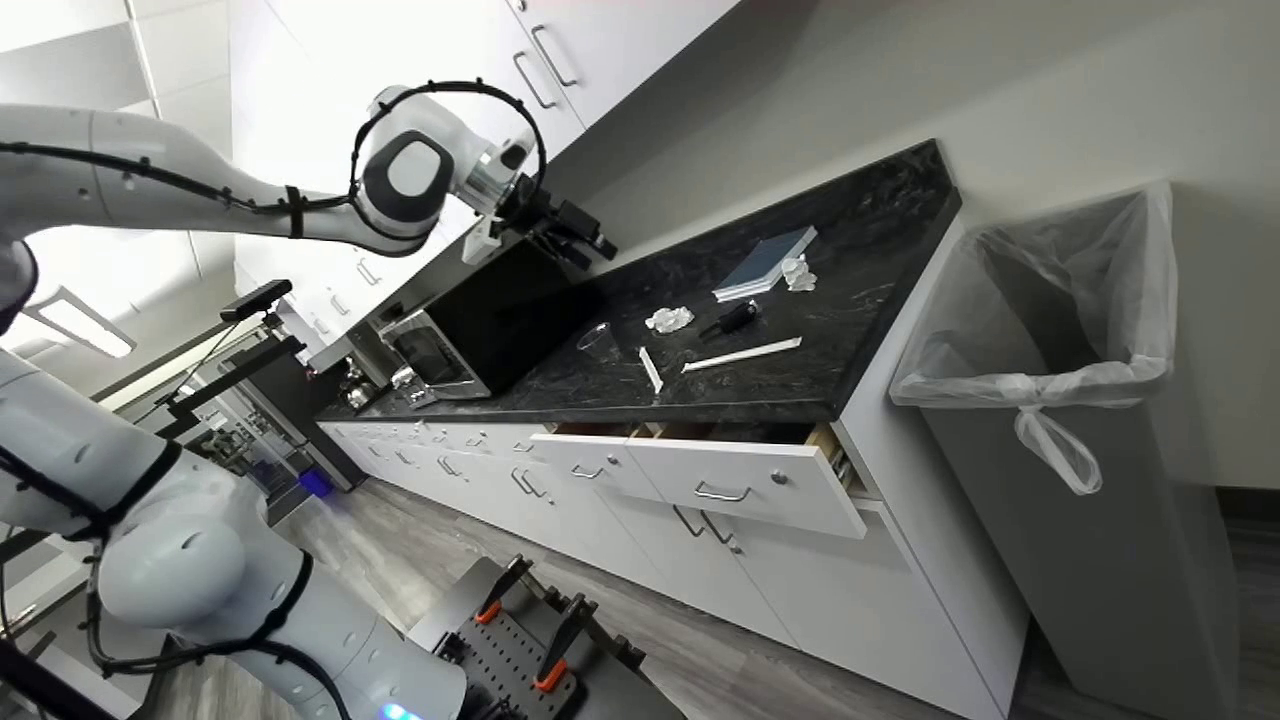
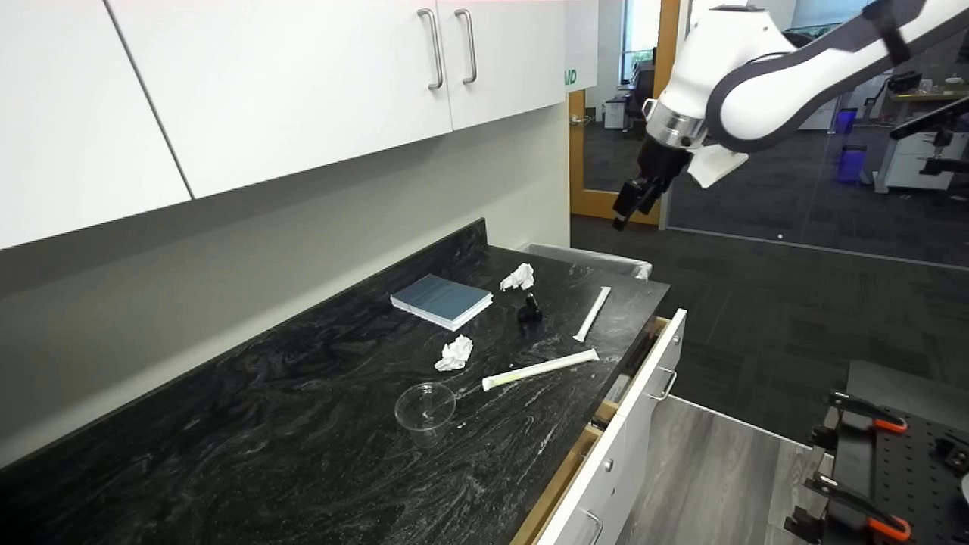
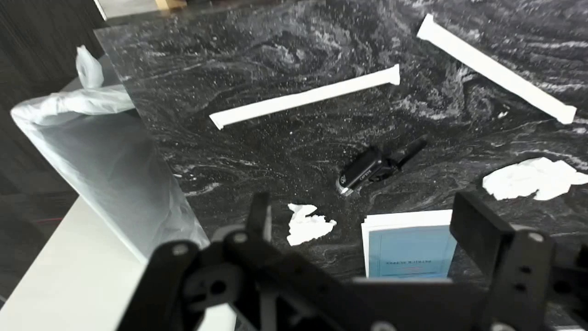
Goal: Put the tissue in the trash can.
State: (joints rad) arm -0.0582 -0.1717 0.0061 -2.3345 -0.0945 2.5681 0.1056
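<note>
Two crumpled white tissues lie on the black countertop. The tissue nearer the trash can (image 1: pixel 798 273) (image 2: pixel 518 277) (image 3: pixel 308 224) lies beside a blue book. The farther tissue (image 1: pixel 669 319) (image 2: pixel 454 353) (image 3: pixel 533 178) lies toward a clear cup. The grey trash can (image 1: pixel 1110 500) with a clear liner stands on the floor at the counter's end. Its lined rim also shows in an exterior view (image 2: pixel 598 257) and the wrist view (image 3: pixel 105 174). My gripper (image 1: pixel 590 245) (image 2: pixel 632 208) (image 3: pixel 365 211) is open and empty, high above the counter. In the wrist view the nearer tissue appears between its fingers, well below them.
The blue book (image 1: pixel 765 262) (image 2: pixel 443 297) (image 3: pixel 411 250), a black device (image 1: pixel 737 317) (image 3: pixel 365 169), two white wrapped sticks (image 3: pixel 305 97) (image 3: pixel 496 69) and the clear cup (image 2: pixel 425 412) are on the counter. Drawers (image 1: pixel 740 485) stand open in front. Cabinets (image 2: pixel 303 76) hang above.
</note>
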